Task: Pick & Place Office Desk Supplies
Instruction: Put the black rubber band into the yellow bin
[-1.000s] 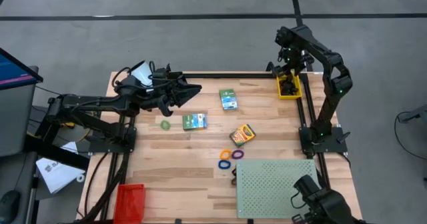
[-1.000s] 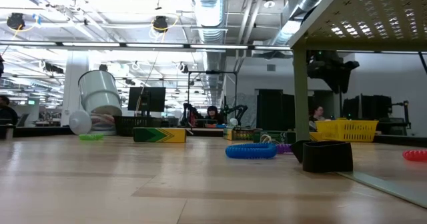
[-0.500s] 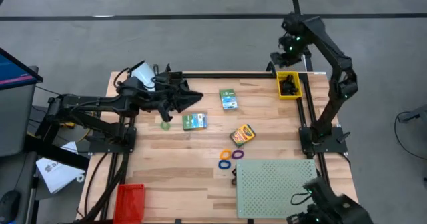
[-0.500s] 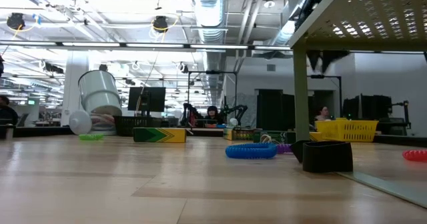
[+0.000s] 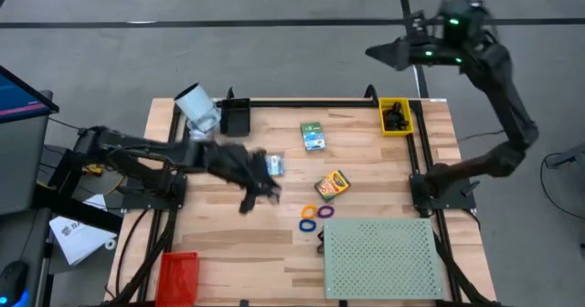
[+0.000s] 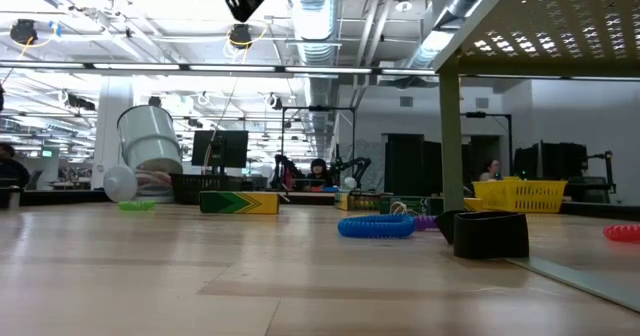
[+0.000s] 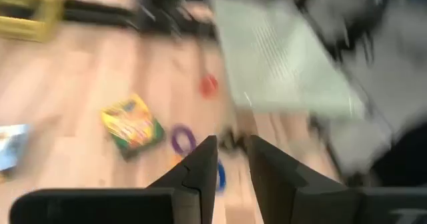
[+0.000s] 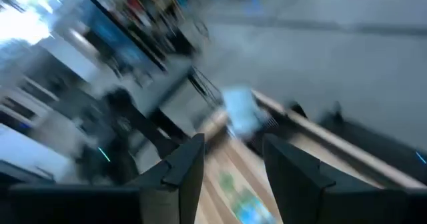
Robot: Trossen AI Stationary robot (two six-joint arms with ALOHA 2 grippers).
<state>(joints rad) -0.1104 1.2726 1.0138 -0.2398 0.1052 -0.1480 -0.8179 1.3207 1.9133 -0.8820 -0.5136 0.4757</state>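
Worktop: wooden worktop (image 5: 228, 243) is carrying scattered desk supplies.
Left pincer (image 5: 259, 194): has swung from the back corner toward the middle, near a green box (image 5: 273, 165); fingers slightly apart, empty.
Right pincer (image 5: 382, 53): has lifted away from the yellow bin (image 5: 395, 118), spread, empty.
Meaning: crayon box (image 5: 332, 185) and rings (image 5: 315, 215) are waiting; next pick is starting.

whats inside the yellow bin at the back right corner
The yellow bin holds a clump of small black clips. They overlap in a heap, so their number and anything lying beneath them cannot be seen.
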